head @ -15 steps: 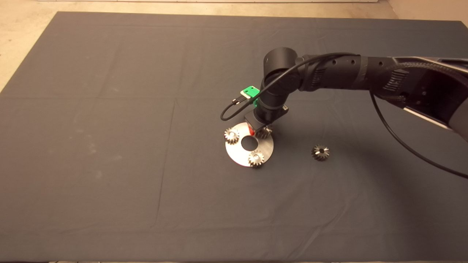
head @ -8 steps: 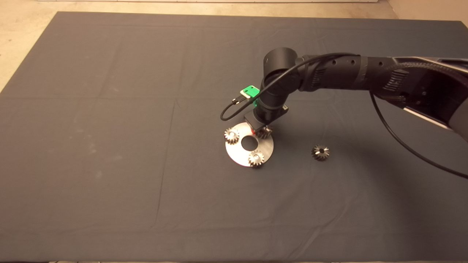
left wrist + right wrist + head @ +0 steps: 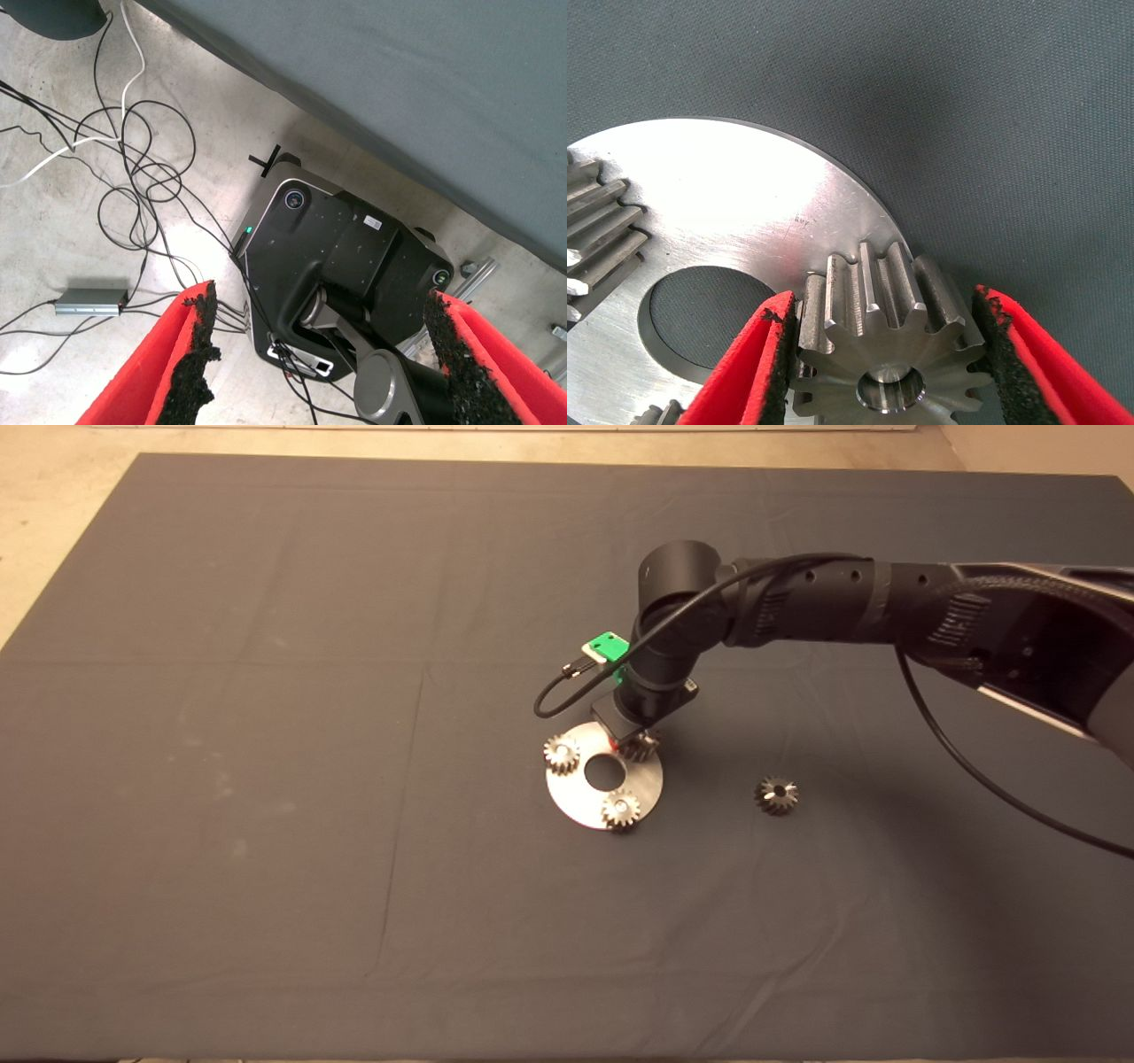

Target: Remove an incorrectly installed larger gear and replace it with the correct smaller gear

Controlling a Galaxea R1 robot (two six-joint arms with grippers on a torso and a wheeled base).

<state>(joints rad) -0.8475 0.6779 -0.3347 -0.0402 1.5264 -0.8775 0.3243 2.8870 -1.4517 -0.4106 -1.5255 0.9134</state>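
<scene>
The larger gear (image 3: 879, 332) stands on the round steel plate (image 3: 744, 212) at its rim; the head view (image 3: 645, 747) shows it mostly hidden under my right wrist. My right gripper (image 3: 881, 305) is low over it, its red fingers on either side of the gear. One pad is at the teeth and the other is a hair off. The smaller gear (image 3: 776, 794) lies alone on the mat to the right of the plate (image 3: 580, 802). My left gripper (image 3: 319, 354) is open and parked off the mat, out of the head view.
Two paler gears (image 3: 562, 755) (image 3: 621, 810) sit on the plate around its centre hole (image 3: 605, 771). Both of them show in the right wrist view (image 3: 594, 230). The left wrist view shows the floor with cables and the robot's base (image 3: 341, 257).
My right gripper has closed in on the larger gear; less of its red finger shows in the head view. The gears and the plate have not moved.
</scene>
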